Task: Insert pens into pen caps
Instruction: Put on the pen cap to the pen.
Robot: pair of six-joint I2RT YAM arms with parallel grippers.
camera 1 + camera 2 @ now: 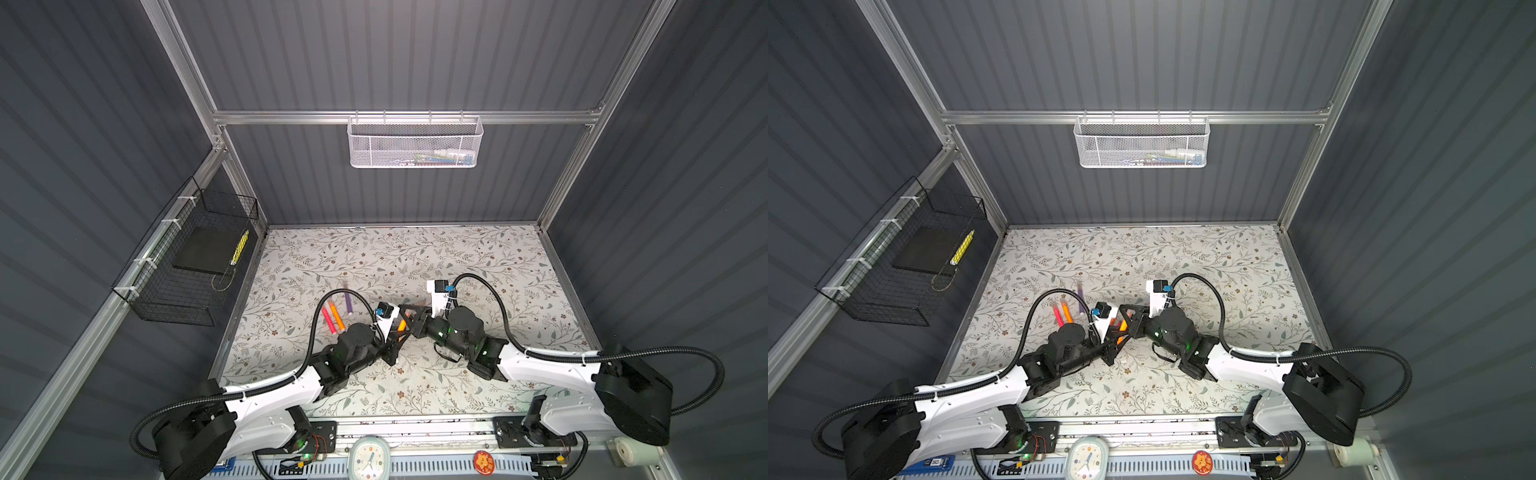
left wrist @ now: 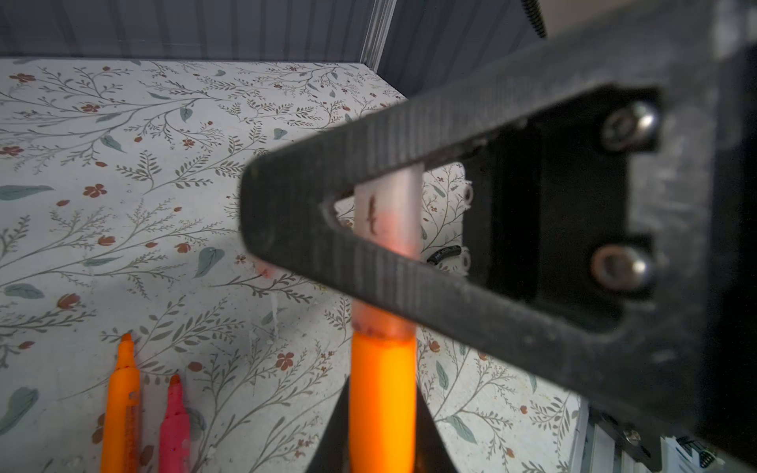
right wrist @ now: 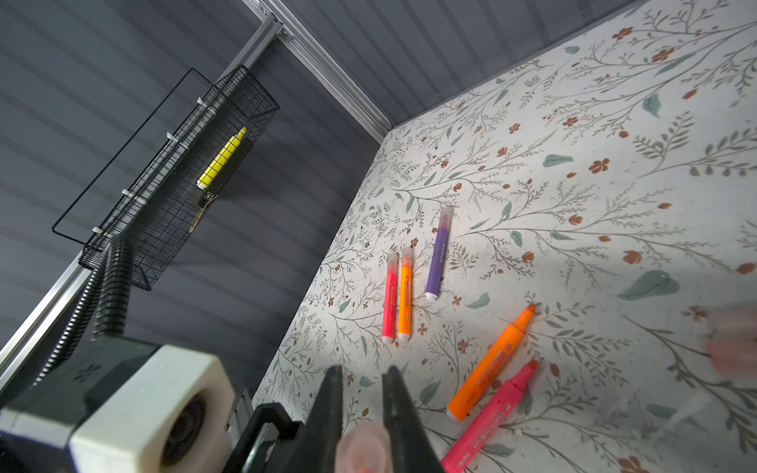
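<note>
Work surface: a white table covering printed with grey-green twigs and small red-brown flowers (image 1: 415, 257) is laid across the floor of the enclosure. Dark grey ribbed wall panels (image 1: 374, 54) are held in a silver aluminium profile frame (image 1: 291, 117).

A white perforated-metal basket (image 1: 374, 145) is hung on the rear crossbar; its contents cannot be made out. A black wire-grid basket (image 1: 166, 299) is fixed to the side-wall rail. A flat black slab (image 1: 205, 249) and a yellow marker (image 1: 240, 248) are seen inside it, the marker lying along the slab's edge.

At the near edge, a pale rounded analogue clock (image 1: 369, 457), a round red sticker (image 1: 482, 462) and a white roll (image 1: 631, 451) are noted.
</note>
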